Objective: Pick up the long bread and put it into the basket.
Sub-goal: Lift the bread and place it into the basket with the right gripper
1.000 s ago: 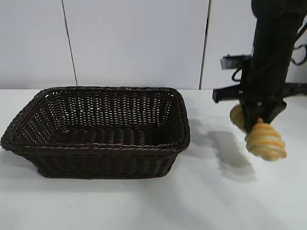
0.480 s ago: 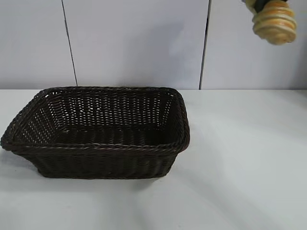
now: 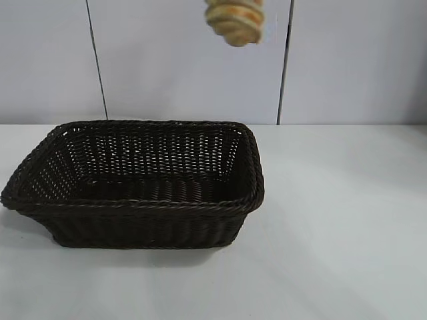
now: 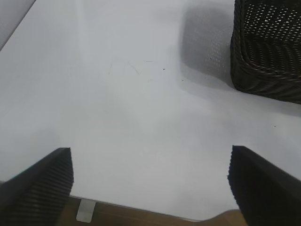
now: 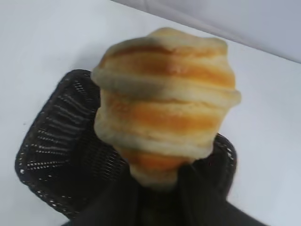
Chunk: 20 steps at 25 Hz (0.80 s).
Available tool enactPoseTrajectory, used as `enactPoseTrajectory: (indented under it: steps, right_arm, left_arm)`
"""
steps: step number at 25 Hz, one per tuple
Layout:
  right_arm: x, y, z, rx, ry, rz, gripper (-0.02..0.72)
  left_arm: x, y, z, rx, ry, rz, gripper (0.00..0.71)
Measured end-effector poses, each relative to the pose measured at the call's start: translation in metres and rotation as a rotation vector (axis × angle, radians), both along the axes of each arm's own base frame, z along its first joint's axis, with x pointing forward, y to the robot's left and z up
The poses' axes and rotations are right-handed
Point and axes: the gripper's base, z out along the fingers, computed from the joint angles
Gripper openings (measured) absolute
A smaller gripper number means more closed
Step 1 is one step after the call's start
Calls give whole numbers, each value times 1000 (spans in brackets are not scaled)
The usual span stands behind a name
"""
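The long bread (image 3: 235, 20) hangs at the top edge of the exterior view, high above the right end of the dark wicker basket (image 3: 137, 203). Its ridged golden end points down. The right gripper itself is out of the exterior view. In the right wrist view my right gripper (image 5: 157, 181) is shut on the long bread (image 5: 164, 99), with the basket (image 5: 56, 141) far below it. My left gripper (image 4: 150, 183) is open and empty, high over the white table, with a corner of the basket (image 4: 268, 56) off to one side.
The basket stands on a white table (image 3: 333, 220) in front of a pale panelled wall. The table's wooden edge (image 4: 141, 214) shows in the left wrist view between the fingers.
The bread rose from just over the table at the right to the top of the view, then moved left to above the basket's right end. The right arm has left the exterior view.
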Motion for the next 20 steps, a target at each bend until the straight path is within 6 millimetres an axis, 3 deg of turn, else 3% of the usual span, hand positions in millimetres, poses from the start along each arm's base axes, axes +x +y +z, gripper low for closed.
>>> enactPoseTrajectory:
  steps: [7, 11, 17, 18, 20]
  right_arm:
    - [29, 22, -84, -112, 120, 3, 95]
    - [36, 30, -118, -124, 173, 1, 95]
    - [37, 32, -127, -123, 190, 3, 109]
    - [37, 32, -127, -125, 188, 6, 151]
    - [37, 32, -127, -126, 187, 10, 302]
  left_arm:
    - [0, 0, 0, 0, 0, 0, 648]
    - [0, 0, 0, 0, 0, 0, 648]
    - [0, 0, 0, 0, 0, 0, 648]
    - [0, 0, 0, 0, 0, 0, 648]
    - [0, 0, 0, 0, 0, 0, 648]
